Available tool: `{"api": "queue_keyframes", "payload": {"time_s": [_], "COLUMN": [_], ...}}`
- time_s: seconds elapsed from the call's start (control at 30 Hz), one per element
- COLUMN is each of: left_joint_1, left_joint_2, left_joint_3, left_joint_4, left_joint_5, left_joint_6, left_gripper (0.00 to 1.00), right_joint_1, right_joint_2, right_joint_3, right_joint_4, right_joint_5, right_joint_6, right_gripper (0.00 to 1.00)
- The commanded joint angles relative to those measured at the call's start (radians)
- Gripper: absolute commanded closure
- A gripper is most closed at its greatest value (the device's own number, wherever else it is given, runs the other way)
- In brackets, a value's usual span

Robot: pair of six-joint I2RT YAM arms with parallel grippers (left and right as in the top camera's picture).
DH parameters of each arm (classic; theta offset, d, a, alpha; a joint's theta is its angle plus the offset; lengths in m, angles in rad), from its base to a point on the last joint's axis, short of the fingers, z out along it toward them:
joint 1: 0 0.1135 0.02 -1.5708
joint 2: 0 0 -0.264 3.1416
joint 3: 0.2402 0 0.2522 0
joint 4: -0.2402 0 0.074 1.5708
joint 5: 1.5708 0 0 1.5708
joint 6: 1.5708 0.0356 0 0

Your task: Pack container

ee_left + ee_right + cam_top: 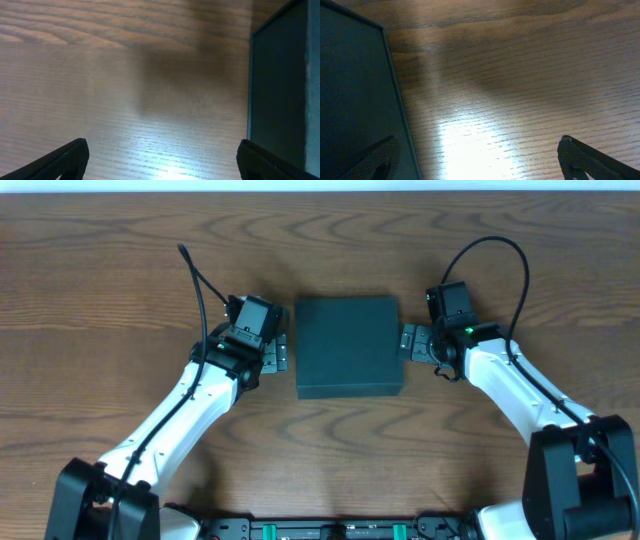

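The container (pixel 348 346) is a dark teal-green square box with its flat lid shut, lying in the middle of the wooden table. My left gripper (pixel 280 352) is open and empty just beside the box's left edge. My right gripper (pixel 414 342) is open and empty just beside its right edge. In the left wrist view the box (pixel 280 90) fills the right side, and the open fingers (pixel 162 160) frame bare wood. In the right wrist view the box (pixel 355 100) fills the left side, with one finger of the open gripper (pixel 480 160) over it.
The wooden table (pixel 120 280) stretches round the box on all sides. No snack items show in any view. The arms' bases (pixel 330 528) sit along the front edge.
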Motion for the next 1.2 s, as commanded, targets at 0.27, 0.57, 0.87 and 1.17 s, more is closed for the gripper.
{"api": "queue_keyframes", "payload": {"time_s": [0.27, 0.57, 0.87, 1.17], "left_joint_1": [0.004, 0.033, 0.043, 0.041], "left_joint_2": [0.045, 0.045, 0.034, 0.018], "left_joint_3": [0.007, 0.007, 0.007, 0.007], "left_joint_4": [0.048, 0.033, -0.048, -0.068], "left_joint_5": [0.042, 0.042, 0.041, 0.1], "left_joint_6": [0.028, 0.028, -0.018, -0.061], "left_gripper": [0.05, 0.05, 0.05, 0.05], "right_joint_1": [0.054, 0.107, 0.089, 0.089], "right_joint_2": [0.014, 0.014, 0.014, 0.014], "right_joint_3": [0.017, 0.017, 0.017, 0.017], "right_joint_4": [0.026, 0.051, 0.08, 0.113], "right_joint_5": [-0.098, -0.077, -0.059, -0.059], "right_joint_6": [-0.013, -0.011, -0.004, 0.004], "right_gripper": [0.01, 0.01, 0.01, 0.01]}}
